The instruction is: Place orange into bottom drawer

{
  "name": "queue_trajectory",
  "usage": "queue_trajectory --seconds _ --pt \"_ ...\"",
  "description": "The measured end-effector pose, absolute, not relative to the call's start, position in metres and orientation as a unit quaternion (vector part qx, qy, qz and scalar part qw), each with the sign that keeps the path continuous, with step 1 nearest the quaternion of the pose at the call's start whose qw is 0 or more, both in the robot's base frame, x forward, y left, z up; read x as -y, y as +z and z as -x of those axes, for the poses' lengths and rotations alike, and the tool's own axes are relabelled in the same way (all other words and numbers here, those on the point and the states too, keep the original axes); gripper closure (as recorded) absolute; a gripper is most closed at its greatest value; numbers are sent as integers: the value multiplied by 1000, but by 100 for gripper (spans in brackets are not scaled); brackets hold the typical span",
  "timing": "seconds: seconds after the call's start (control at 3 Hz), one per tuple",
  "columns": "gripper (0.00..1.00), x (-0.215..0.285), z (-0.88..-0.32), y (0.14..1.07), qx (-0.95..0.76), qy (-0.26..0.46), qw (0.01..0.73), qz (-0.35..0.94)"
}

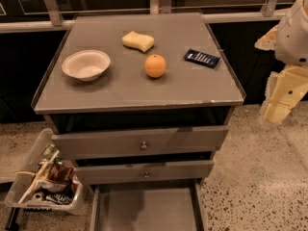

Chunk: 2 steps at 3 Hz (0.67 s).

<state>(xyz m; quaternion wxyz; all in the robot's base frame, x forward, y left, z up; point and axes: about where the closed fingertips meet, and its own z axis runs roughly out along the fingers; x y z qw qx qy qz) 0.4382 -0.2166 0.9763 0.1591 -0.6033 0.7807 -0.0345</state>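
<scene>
Orange (155,65) sitting near the middle of the grey cabinet top (120,91), untouched, well apart from the gripper (279,102), which is hanging off the right side of the cabinet, above the level of the top; whether it is open or closed, I cannot tell. Bottom drawer (144,210) standing pulled out at the foot of the cabinet, floor showing bare, so the step in hand is looking like the reach and pick. Judging it best done by coming over the right edge and dropping onto the fruit from above, closing across its widest part, since a round smooth skin is likely to be rolling if nudged from one side. Sponge (138,41) lying just behind the orange, dark packet (201,57) to its right, white bowl (86,64) off to the left; the packet is sitting nearest the likely approach line and is wanting a clear berth. Two upper drawers (139,142) are jutting slightly, so the carry down will be needing to swing out in front of them. Speckled pale floor (255,177) surrounding the unit; a clear bin (22,186) of wrappers sitting at lower left; rails and dark panels running behind.
</scene>
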Motion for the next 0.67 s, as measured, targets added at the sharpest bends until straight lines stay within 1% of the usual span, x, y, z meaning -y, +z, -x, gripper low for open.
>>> queue_trajectory --seconds 0.33,0.67 --pt "0 217 -438 976 -781 -35 159 603" --pt "0 212 -441 980 -776 -34 174 605"
